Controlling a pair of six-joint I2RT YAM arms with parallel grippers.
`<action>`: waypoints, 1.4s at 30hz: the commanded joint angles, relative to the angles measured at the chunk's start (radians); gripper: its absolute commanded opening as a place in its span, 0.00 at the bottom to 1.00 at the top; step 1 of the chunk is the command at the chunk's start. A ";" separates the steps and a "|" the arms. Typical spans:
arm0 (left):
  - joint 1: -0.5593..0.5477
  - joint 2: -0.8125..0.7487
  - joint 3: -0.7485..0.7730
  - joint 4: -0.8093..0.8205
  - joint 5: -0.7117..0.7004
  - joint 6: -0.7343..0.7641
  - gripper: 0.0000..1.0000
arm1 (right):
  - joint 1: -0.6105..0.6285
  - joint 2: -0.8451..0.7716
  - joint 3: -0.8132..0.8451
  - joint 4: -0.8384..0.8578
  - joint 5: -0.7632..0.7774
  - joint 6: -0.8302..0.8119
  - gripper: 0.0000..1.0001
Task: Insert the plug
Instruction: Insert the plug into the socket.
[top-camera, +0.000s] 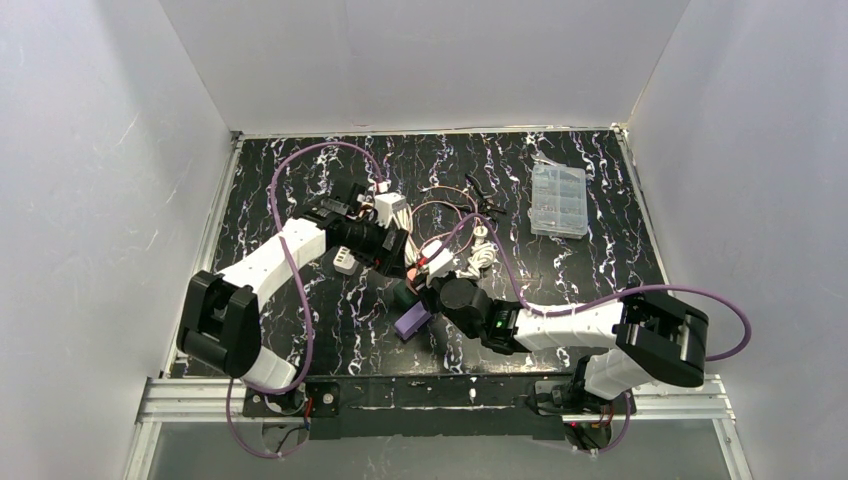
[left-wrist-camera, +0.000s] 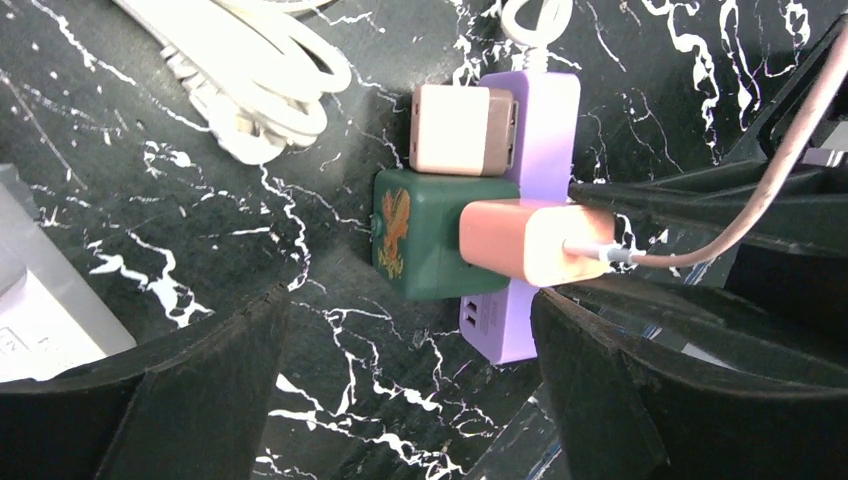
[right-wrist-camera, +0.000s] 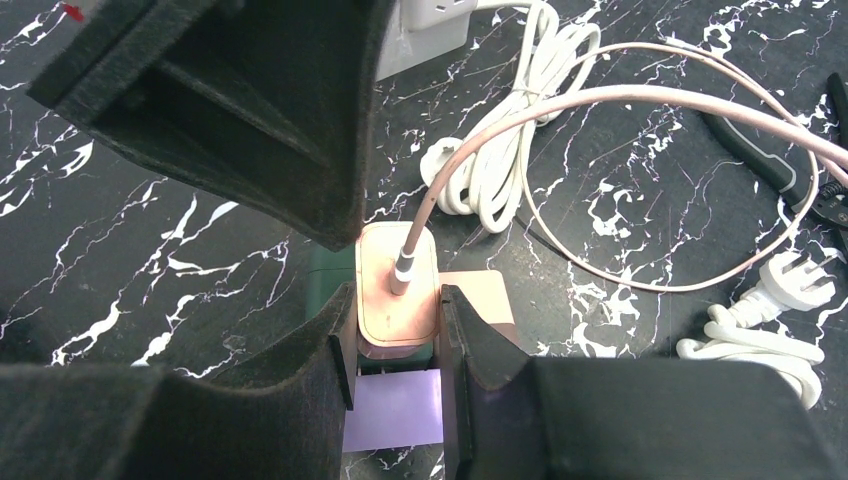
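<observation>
- Stands the pink plug (right-wrist-camera: 380, 300) on the lavender power strip (right-wrist-camera: 395, 410) near the table's middle, with a pink cable (right-wrist-camera: 600, 100) rising from its top; cannot tell whether the pins sit fully home.
- Pinches it at both flanks in the right gripper (right-wrist-camera: 396, 325) — jaws narrow, closed against the plug's sides.
- Shows, in the left wrist view, a green adapter (left-wrist-camera: 420, 240) touching the plug at 9 o'clock and a beige cube adapter (left-wrist-camera: 460, 130) on the strip at 12 o'clock.
- Hangs the left gripper (left-wrist-camera: 410, 300) over this cluster — jaws wide, gripping nothing.
- Puts a coiled white cord (right-wrist-camera: 510, 150) at 1 o'clock of the plug in the right wrist view, and a black-handled tool (right-wrist-camera: 770, 165) at 2 o'clock.
- Sets a clear compartment box (top-camera: 559, 200) at 2 o'clock of the plug on the black marbled table (top-camera: 640, 250), well apart.
</observation>
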 joint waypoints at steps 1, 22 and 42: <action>-0.026 0.014 0.041 0.009 0.003 -0.012 0.88 | 0.006 0.026 0.019 0.005 -0.006 -0.009 0.01; -0.037 0.034 0.044 0.005 -0.097 0.047 0.86 | 0.018 0.063 0.082 -0.075 -0.040 -0.049 0.01; -0.014 0.037 0.061 -0.010 -0.047 0.039 0.87 | 0.032 0.038 0.046 -0.087 -0.032 -0.047 0.01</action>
